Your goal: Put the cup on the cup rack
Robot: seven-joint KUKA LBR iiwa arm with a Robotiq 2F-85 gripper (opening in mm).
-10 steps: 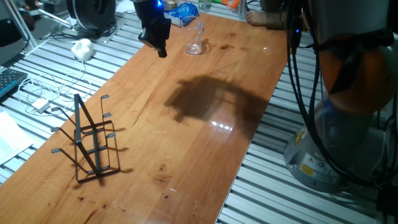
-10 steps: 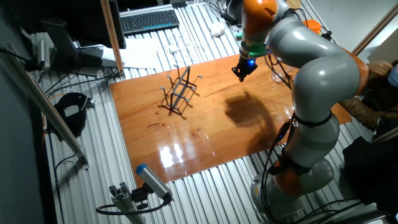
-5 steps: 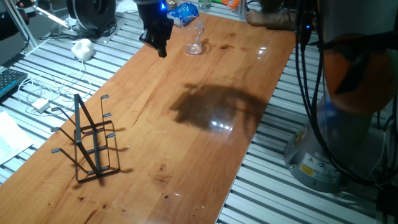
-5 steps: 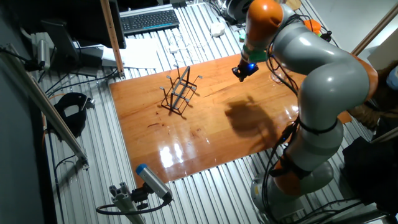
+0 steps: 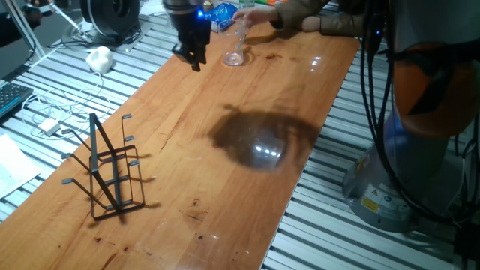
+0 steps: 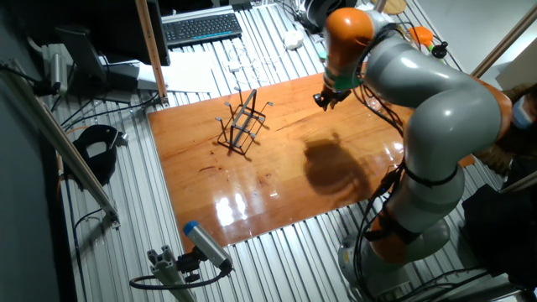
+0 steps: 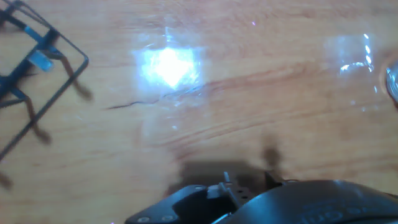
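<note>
The cup (image 5: 235, 46) is a clear tumbler standing on the far end of the wooden table, and a person's hand (image 5: 259, 15) reaches in to its top. My gripper (image 5: 194, 58) hangs just left of the cup, well above the table, its dark fingers opening and slightly apart with nothing held. The black wire cup rack (image 5: 109, 174) stands far off at the near left end. From the other side, the gripper (image 6: 320, 101) is to the right of the rack (image 6: 242, 124). The blurred hand view shows the rack (image 7: 34, 65) at top left and the cup's edge (image 7: 392, 81) at far right.
A blue packet (image 5: 219, 15) and other clutter lie beyond the table's far end. White cables and a plug (image 5: 46, 124) rest on the slatted bench left of the table. The robot's base (image 5: 420, 142) stands to the right.
A person's hand has come in from the far right and reached the cup. My gripper has turned slightly in place, and the arm's shadow has moved with it.
</note>
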